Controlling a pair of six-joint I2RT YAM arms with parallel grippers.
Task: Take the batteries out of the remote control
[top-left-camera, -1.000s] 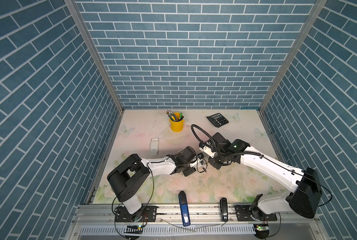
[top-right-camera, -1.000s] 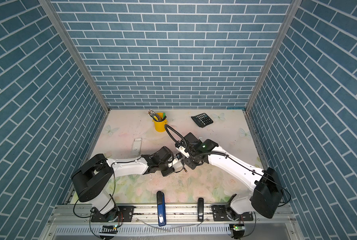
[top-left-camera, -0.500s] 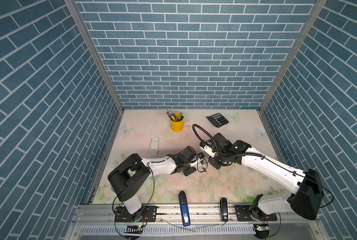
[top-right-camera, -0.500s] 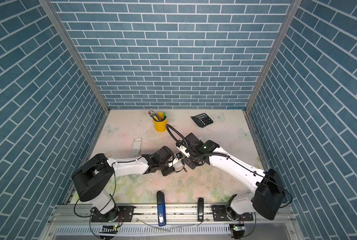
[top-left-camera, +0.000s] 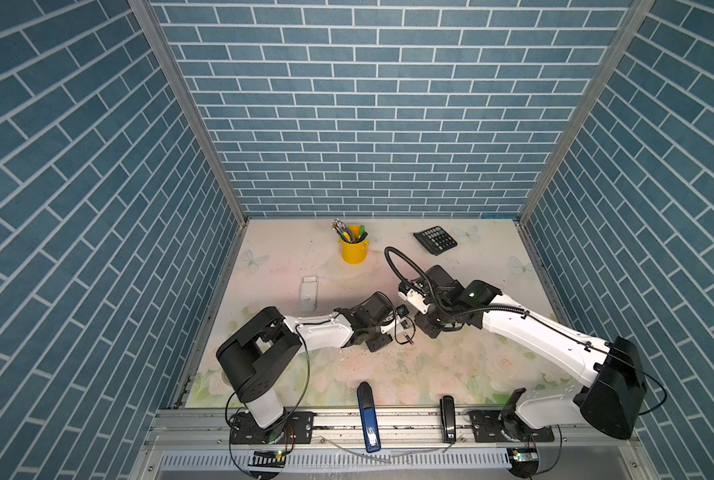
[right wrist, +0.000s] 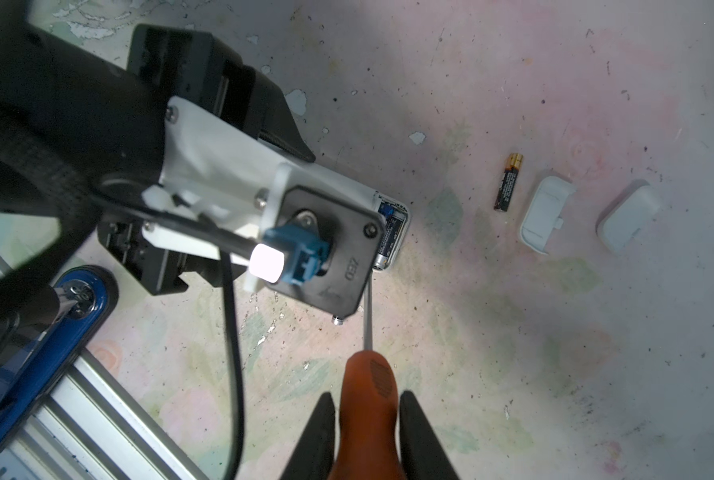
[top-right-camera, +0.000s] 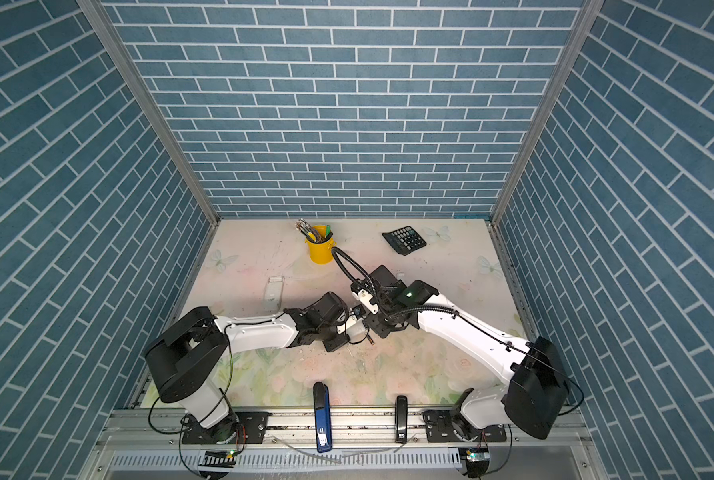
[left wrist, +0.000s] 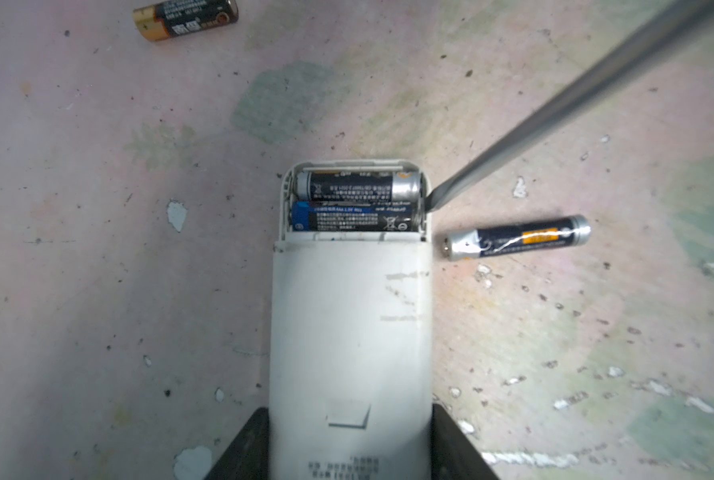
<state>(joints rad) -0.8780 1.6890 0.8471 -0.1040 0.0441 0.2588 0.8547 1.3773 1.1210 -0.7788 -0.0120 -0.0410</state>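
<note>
1. the left jaws are clamped on the white remote control (left wrist: 349, 332), one on each long side.
2. its battery bay is uncovered, and two batteries (left wrist: 357, 187) lie side by side inside.
3. the right jaws are clamped on the orange handle of a screwdriver (right wrist: 369, 395), whose tip sits at the bay's rim.
4. two more batteries lie loose on the desk (left wrist: 97, 249): one (left wrist: 517, 237) just beside the remote control, and a gold-ended one (left wrist: 184, 18) farther off.
5. two white covers (right wrist: 546, 214) lie near the gold-ended one.

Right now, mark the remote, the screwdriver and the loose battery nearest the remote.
remote (left wrist: 351, 332): left wrist view, middle of its white back.
screwdriver (left wrist: 575, 104): left wrist view, mid-shaft.
loose battery (left wrist: 517, 237): left wrist view, middle of its body.
</note>
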